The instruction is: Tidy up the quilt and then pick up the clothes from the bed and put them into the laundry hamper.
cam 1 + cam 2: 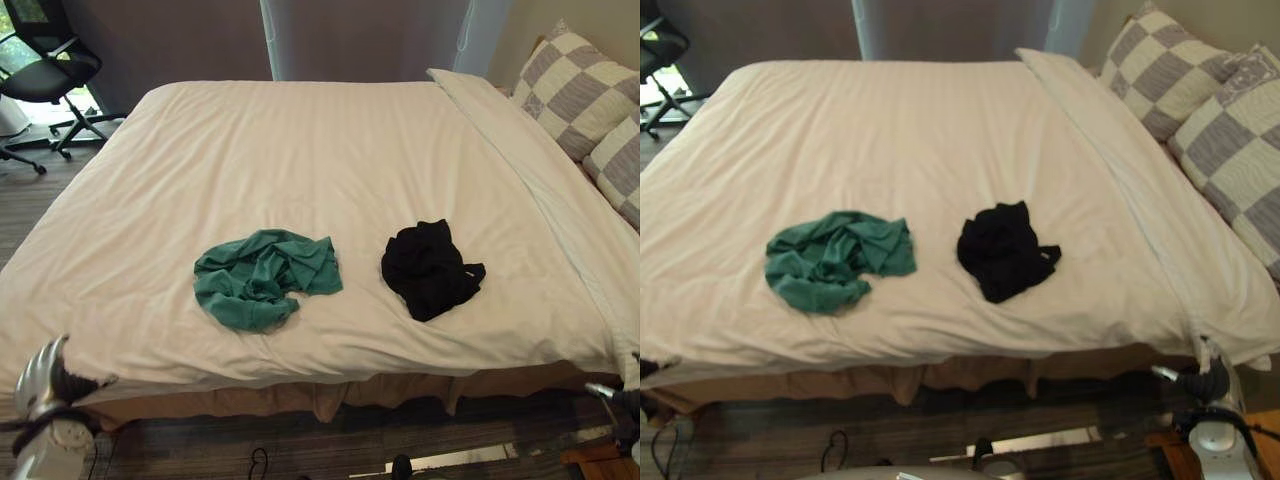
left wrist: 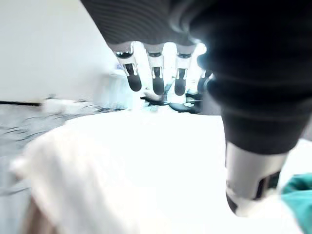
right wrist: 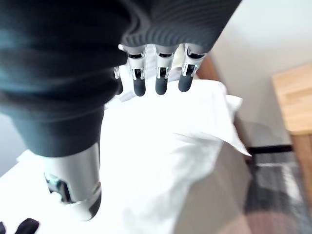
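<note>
A cream quilt [image 1: 300, 160] lies spread flat over the bed. On its near half sit two crumpled garments: a green one [image 1: 262, 277] to the left and a black one [image 1: 428, 268] to the right. My left hand [image 1: 40, 380] hangs at the bed's near left corner, above the quilt's level, with its fingers [image 2: 155, 80] straight and nothing in them. At the near right corner my right hand [image 1: 1208, 385] hangs beside the quilt's drooping edge, its fingers [image 3: 162, 78] straight and empty too. In the left wrist view a bit of the green garment [image 2: 298, 197] shows.
Checked pillows [image 1: 575, 85] lean at the head of the bed on the right. A black office chair [image 1: 50, 70] stands on the floor at the far left. A wooden piece of furniture [image 3: 295, 100] stands by the bed's right corner.
</note>
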{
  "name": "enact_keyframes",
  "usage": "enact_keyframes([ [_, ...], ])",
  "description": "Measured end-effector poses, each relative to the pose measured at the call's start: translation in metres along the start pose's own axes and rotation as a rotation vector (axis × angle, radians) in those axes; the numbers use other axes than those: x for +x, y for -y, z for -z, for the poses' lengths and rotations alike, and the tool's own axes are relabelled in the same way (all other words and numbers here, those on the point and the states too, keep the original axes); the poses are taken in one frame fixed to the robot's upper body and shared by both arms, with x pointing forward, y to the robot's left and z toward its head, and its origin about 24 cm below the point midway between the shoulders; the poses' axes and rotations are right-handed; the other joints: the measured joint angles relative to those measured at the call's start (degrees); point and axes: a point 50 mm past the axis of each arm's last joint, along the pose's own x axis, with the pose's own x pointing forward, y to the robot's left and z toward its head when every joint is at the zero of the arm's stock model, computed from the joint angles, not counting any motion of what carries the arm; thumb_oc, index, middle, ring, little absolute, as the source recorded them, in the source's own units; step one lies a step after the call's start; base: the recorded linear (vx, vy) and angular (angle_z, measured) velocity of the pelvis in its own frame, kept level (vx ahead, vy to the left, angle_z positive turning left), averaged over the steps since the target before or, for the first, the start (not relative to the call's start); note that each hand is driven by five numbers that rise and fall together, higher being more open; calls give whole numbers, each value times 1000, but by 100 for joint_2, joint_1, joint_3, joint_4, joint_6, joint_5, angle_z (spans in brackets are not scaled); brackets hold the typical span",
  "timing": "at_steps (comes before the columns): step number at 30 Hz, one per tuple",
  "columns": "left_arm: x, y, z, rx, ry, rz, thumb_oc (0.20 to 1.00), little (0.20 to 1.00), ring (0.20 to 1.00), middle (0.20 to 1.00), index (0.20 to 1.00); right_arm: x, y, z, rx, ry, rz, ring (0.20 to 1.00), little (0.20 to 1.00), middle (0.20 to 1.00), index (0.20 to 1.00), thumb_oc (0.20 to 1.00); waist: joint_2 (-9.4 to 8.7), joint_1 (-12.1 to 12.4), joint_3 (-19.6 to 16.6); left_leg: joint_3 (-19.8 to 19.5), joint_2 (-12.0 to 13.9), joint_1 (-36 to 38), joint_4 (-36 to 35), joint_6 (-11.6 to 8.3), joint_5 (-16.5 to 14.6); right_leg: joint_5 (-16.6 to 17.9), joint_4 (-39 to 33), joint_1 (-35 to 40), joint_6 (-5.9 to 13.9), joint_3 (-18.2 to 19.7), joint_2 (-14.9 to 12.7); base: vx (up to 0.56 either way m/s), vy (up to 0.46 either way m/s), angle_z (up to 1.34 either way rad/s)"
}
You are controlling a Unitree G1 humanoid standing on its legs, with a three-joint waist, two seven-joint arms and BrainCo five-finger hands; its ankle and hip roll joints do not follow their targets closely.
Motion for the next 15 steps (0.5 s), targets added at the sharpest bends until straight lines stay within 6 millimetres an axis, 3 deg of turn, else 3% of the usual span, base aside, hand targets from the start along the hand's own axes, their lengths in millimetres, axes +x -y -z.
enact_keyframes([
  [1, 0, -1, -22, -25, 97, -16, 1000, 1000, 1000, 1000, 1000, 2, 4, -11, -35, 58, 11, 1000, 1000, 1000, 1000, 1000, 24, -11, 14, -1, -21, 18, 0, 7, 4, 7, 0, -2, 3, -5, -20, 0, 0, 0],
  [4, -2, 1, -55, -61, 245, -30, 1000, 1000, 1000, 1000, 1000, 6, 8, -37, -144, 198, -1, 1000, 1000, 1000, 1000, 1000, 40, -27, 17, 3, -30, 21, 1, 12, 0, 8, 0, -3, 4, -5, -31, 13, -6, 0],
  [8, 0, 11, -78, -36, 335, 17, 1000, 1000, 1000, 1000, 1000, 13, 19, -78, -288, 406, 14, 1000, 1000, 1000, 1000, 1000, 65, -41, 53, 48, -33, -116, 19, 44, 23, 39, -1, -200, 48, 53, -32, -156, 1, -8],
  [11, 12, 13, -121, 78, 484, 28, 1000, 1000, 1000, 1000, 1000, 24, 27, -146, -342, 661, 62, 1000, 1000, 1000, 1000, 1000, 143, -29, 360, 184, -98, -607, 38, 180, 192, 294, 25, -737, 31, 165, -95, -234, 15, -15],
  [13, 18, 9, -141, 101, 533, 2, 1000, 1000, 1000, 1000, 1000, 25, 25, -174, -316, 752, 82, 1000, 1000, 1000, 1000, 1000, 166, -33, 509, 210, -115, -885, 36, 233, 273, 430, 25, -1038, 36, 216, -112, -191, -1, -10],
  [15, 28, -7, -162, 126, 576, -69, 1000, 1000, 1000, 1000, 1000, 22, 27, -203, -288, 852, 111, 1000, 1000, 1000, 1000, 1000, 155, -30, 761, 308, -122, -1202, 37, 260, 352, 498, 24, -1413, 64, 285, -132, -154, -23, -18],
])
